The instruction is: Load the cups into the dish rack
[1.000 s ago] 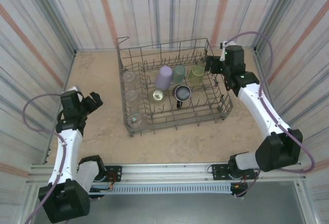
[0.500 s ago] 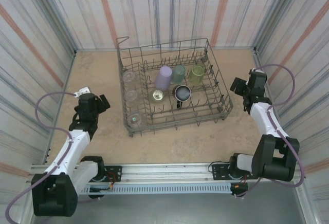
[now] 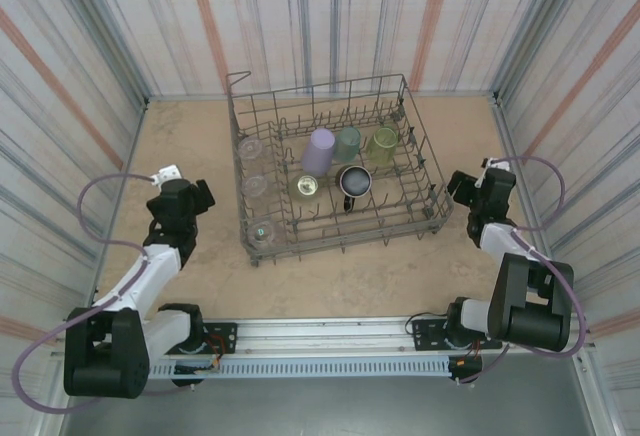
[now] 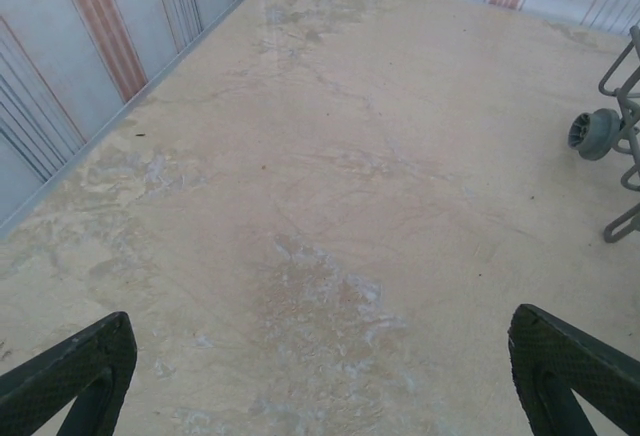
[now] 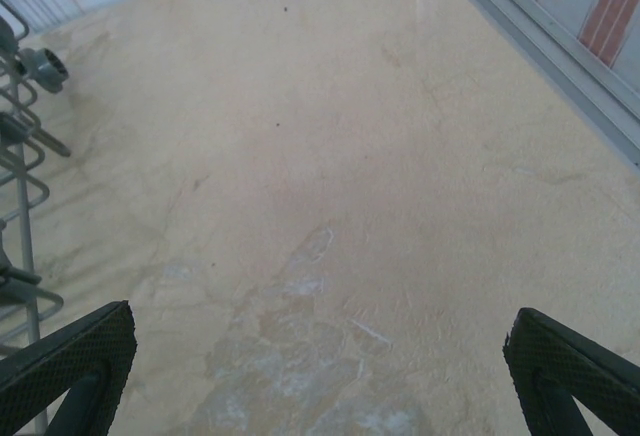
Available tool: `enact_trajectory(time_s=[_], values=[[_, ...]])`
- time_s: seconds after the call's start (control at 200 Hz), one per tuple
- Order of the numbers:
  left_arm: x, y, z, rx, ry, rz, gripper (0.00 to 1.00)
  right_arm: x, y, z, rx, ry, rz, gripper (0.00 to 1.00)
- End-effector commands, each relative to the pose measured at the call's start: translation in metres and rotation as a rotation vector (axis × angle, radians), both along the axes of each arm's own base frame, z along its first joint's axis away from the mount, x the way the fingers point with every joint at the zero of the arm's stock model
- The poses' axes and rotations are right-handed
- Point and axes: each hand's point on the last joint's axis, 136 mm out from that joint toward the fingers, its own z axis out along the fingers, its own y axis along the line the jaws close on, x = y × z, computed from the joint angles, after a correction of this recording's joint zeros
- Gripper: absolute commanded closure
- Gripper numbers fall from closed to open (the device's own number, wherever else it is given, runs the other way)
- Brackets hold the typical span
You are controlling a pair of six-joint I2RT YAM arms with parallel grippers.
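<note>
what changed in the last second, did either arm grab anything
The right gripper drew back from the dish rack's far right corner to beside its right side. The left gripper shifted slightly as its arm folded back. Nothing grabbed or released; both jaws stayed open and empty. The cups and rack did not move.
</note>
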Motion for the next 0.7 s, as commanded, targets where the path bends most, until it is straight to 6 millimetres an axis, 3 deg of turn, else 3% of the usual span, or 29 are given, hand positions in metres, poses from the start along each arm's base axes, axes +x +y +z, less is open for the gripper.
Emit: enact_trajectory(time_s=[0.0, 0.075, 0.291, 0.471, 0.696], values=[[-0.003, -0.003, -0.007, 0.095, -0.004, -0.034, 0.01, 0.010, 0.009, 0.011, -0.029, -0.099, 0.044, 0.01], [-0.004, -0.006, -0.015, 0.146, -0.005, -0.040, 0.01, 0.010, 0.019, 0.004, -0.055, -0.104, 0.086, 0.01], [0.005, -0.016, -0.007, 0.241, -0.071, -0.117, 0.01, 0.012, 0.035, 0.005, -0.077, -0.196, 0.130, 0.01], [0.012, -0.026, 0.000, 0.303, -0.156, -0.197, 0.01, 0.013, 0.057, -0.014, -0.142, -0.218, 0.206, 0.01], [0.021, -0.066, -0.002, 0.212, -0.198, -0.383, 0.01, 0.020, 0.060, -0.021, -0.183, -0.177, 0.202, 0.01]])
